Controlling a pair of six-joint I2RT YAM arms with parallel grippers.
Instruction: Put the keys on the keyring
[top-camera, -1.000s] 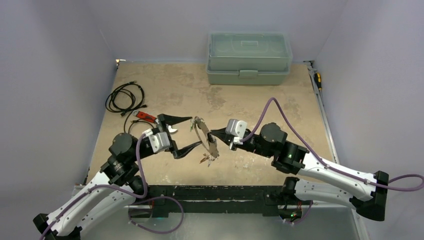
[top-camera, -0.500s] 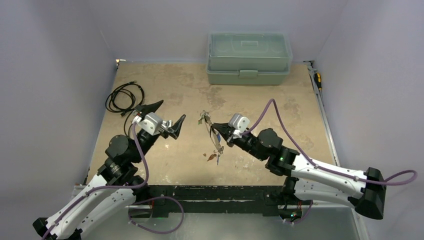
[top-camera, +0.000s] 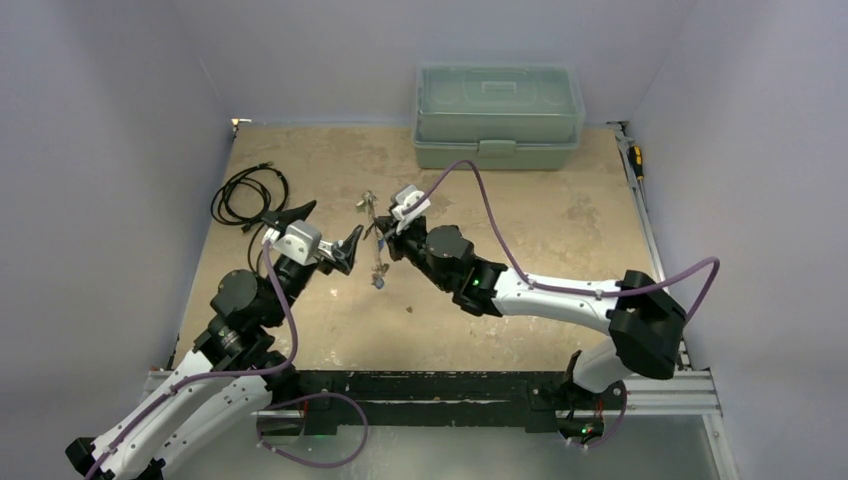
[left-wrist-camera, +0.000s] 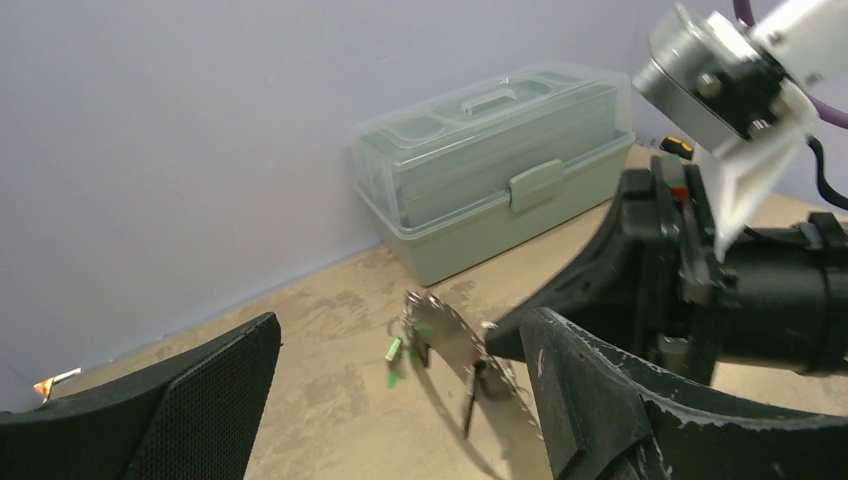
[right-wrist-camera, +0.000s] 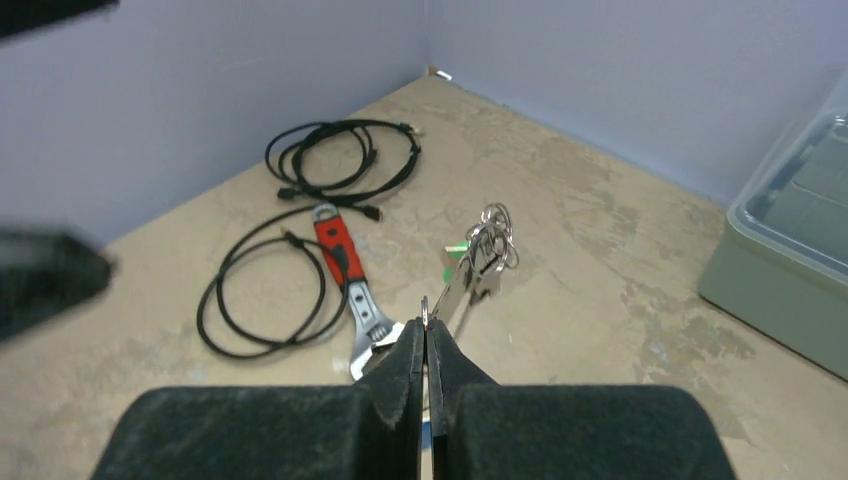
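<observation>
My right gripper (top-camera: 383, 240) is shut on the keyring (top-camera: 377, 245), a flat grey band loop held on edge above the table's left-middle. Several keys (top-camera: 367, 205) bunch at the loop's far end and one hangs at its near end (top-camera: 379, 281). In the right wrist view the pads (right-wrist-camera: 405, 365) pinch the band (right-wrist-camera: 425, 308), with the keys (right-wrist-camera: 487, 250) beyond. My left gripper (top-camera: 335, 222) is open and empty, just left of the ring. In the left wrist view the keyring (left-wrist-camera: 462, 350) and green-headed keys (left-wrist-camera: 395, 350) hang between its fingers (left-wrist-camera: 590, 400).
A green toolbox (top-camera: 498, 117) stands at the back. A coiled black cable (top-camera: 250, 195) and a red-handled wrench (right-wrist-camera: 340, 262) lie at the left, under and behind my left arm. A yellow-and-black screwdriver (top-camera: 635, 160) lies at the right edge. A small dark bit (top-camera: 413, 310) lies on the table.
My right arm has swung left and farther back, carrying the keyring and keys with it. My left gripper drew back from the ring and stays open.
</observation>
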